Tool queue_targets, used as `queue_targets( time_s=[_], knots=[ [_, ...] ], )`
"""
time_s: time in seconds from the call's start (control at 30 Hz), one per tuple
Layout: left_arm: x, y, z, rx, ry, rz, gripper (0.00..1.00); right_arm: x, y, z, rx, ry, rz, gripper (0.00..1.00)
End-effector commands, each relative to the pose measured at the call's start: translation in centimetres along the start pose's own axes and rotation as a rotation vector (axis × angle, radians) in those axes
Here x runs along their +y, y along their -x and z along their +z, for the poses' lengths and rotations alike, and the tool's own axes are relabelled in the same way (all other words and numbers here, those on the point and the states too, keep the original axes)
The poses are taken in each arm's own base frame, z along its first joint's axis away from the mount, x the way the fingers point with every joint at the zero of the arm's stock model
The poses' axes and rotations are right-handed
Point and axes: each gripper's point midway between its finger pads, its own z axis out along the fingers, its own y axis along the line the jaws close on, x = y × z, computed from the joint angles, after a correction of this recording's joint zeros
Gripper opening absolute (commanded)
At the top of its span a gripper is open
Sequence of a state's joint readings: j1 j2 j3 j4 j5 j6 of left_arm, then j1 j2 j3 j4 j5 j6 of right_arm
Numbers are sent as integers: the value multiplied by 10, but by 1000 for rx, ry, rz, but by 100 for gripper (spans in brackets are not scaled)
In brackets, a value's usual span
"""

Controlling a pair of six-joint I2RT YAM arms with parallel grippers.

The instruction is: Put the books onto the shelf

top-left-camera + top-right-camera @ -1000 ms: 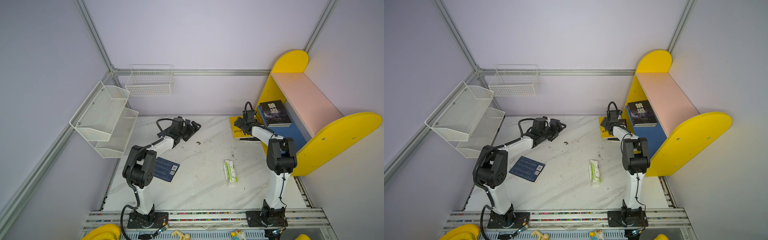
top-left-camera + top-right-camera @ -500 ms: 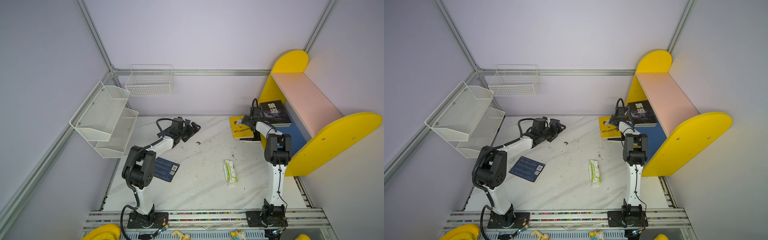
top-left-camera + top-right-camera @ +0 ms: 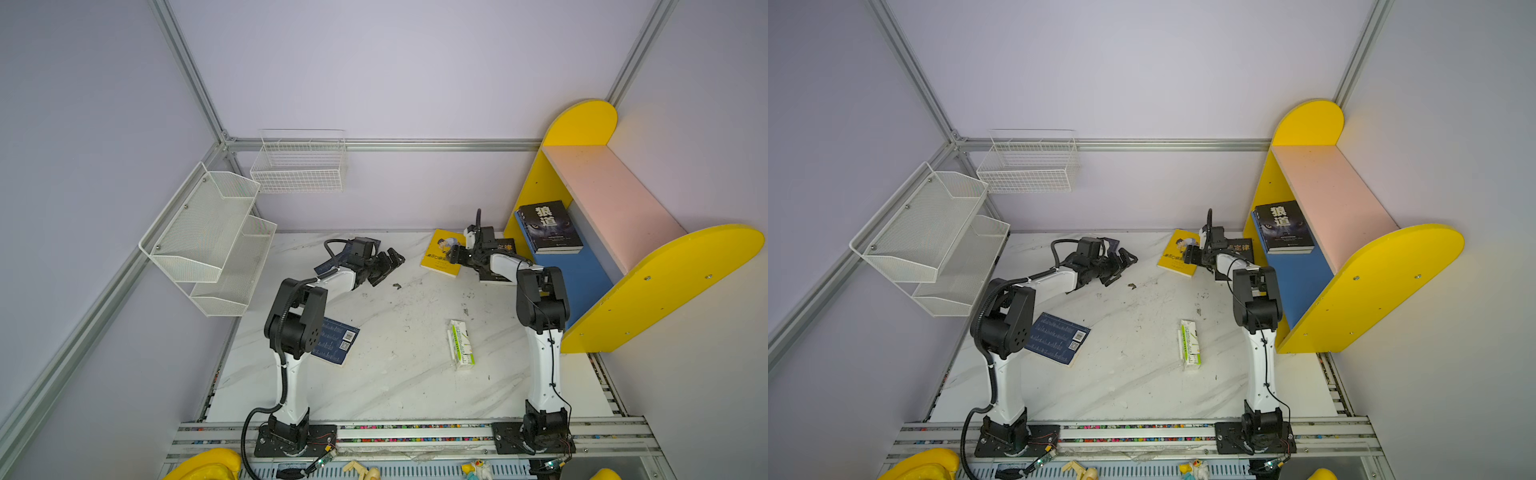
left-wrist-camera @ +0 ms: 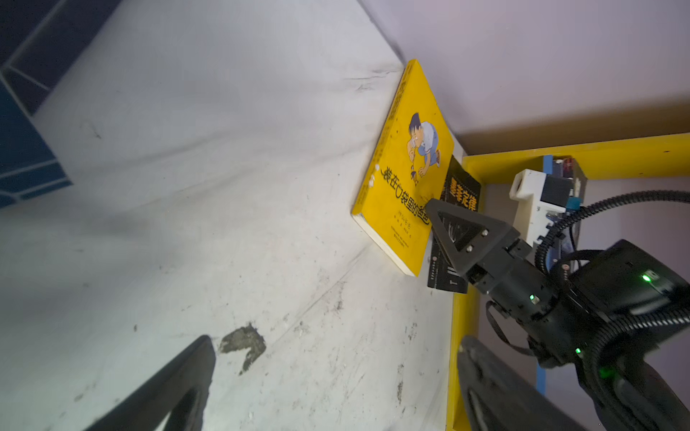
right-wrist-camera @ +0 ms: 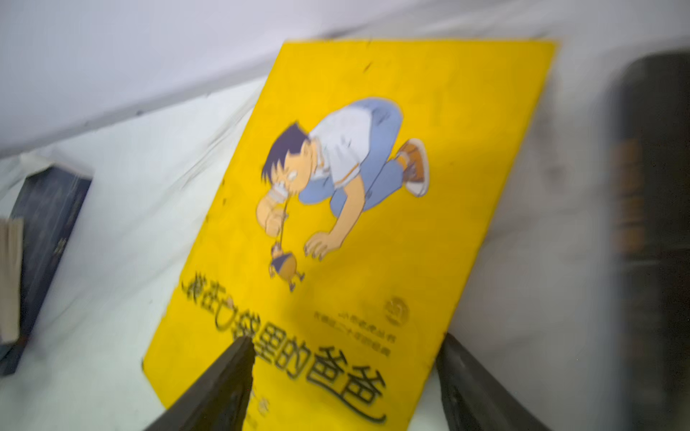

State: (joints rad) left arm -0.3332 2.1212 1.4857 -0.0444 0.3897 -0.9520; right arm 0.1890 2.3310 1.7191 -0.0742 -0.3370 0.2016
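As the right claw (image 5: 345, 347) hangs over the right long edge of the yellow book (image 5: 373, 130), jaws spread and pinching nothing, the book lies flat on the table (image 3: 407, 374). Its long axis runs roughly from front to rear. A black book (image 3: 1239, 248) lies just beside it, with the shelf (image 3: 665, 282) beyond. The left claw (image 3: 386, 266), also spread wide, sits well apart, so the right arm is nearer. Half a second earlier the right claw stood higher, by the shelved book (image 3: 548, 226).
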Motion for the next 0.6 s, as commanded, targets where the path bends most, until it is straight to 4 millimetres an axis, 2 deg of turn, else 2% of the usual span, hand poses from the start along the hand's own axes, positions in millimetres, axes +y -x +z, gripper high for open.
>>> queue_targets(
  time_s=[0.0,0.17,0.3,0.4,0.57],
  knots=[
    [-34,39,6,-42,-66,78,100,5,-37,24,94,5,76,77],
    [-38,71,24,-137,-46,129,100,3,-16,29,17,-32,155,74],
    [-33,94,31,-234,-4,150,100,-2,-24,40,40,-109,159,75],
    [-28,110,36,-300,33,164,99,6,-31,42,51,-84,179,75],
    [-27,125,62,-330,8,162,100,17,-46,37,66,-30,249,75]
  ],
)
